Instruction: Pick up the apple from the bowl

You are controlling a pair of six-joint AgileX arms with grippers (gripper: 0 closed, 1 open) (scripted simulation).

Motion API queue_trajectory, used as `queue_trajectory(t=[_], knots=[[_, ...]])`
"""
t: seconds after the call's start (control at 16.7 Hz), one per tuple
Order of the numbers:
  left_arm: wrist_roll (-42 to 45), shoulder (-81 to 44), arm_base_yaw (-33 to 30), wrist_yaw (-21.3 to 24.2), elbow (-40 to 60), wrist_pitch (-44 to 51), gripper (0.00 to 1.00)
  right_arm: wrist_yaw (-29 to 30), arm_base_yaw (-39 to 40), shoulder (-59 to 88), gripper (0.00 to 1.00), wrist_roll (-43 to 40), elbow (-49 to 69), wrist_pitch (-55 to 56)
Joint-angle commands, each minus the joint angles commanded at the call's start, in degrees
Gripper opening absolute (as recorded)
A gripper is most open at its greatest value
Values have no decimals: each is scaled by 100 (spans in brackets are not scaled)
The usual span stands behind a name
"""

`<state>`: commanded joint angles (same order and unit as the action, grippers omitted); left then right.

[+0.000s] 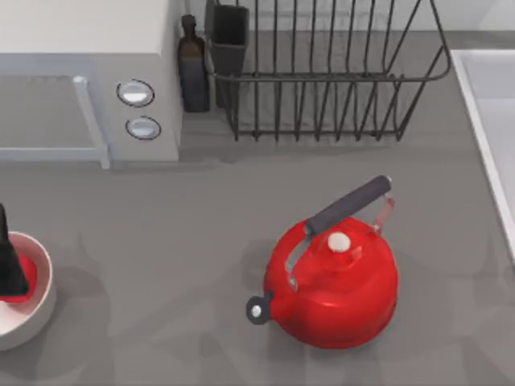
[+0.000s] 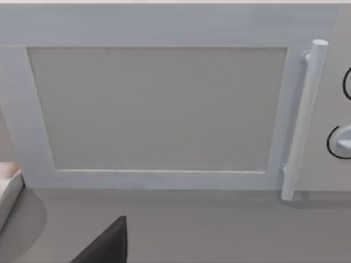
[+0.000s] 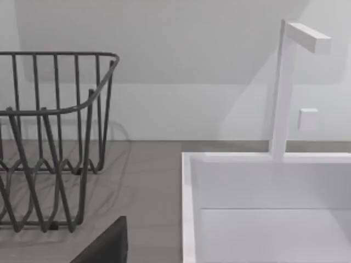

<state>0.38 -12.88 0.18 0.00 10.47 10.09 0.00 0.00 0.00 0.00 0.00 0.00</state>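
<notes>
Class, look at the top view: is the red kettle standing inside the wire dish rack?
No. The kettle stands on the bare grey table, apart from the dish rack farther back.

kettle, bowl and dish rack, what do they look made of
The kettle looks like glossy red enamelled metal, given the bright highlights on its body; its handle is dark and matte, perhaps plastic or rubber. The bowl looks like white ceramic or plastic, with a thick smooth rim; the look leaves that open. The dish rack looks like thin dark wire, probably coated metal.
</notes>
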Motion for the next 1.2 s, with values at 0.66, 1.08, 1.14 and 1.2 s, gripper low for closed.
queue_trajectory(t=[0.66, 1.08, 1.14, 1.2], knots=[[137, -5696, 66, 0, 3791, 3656, 100, 0, 0, 0, 100, 0, 0, 0], [189, -7853, 91, 0, 5234, 5048, 100, 0, 0, 0, 100, 0, 0, 0], [191, -7924, 92, 0, 5285, 5098, 100, 0, 0, 0, 100, 0, 0, 0], [191, -7937, 92, 0, 5295, 5107, 100, 0, 0, 0, 100, 0, 0, 0]])
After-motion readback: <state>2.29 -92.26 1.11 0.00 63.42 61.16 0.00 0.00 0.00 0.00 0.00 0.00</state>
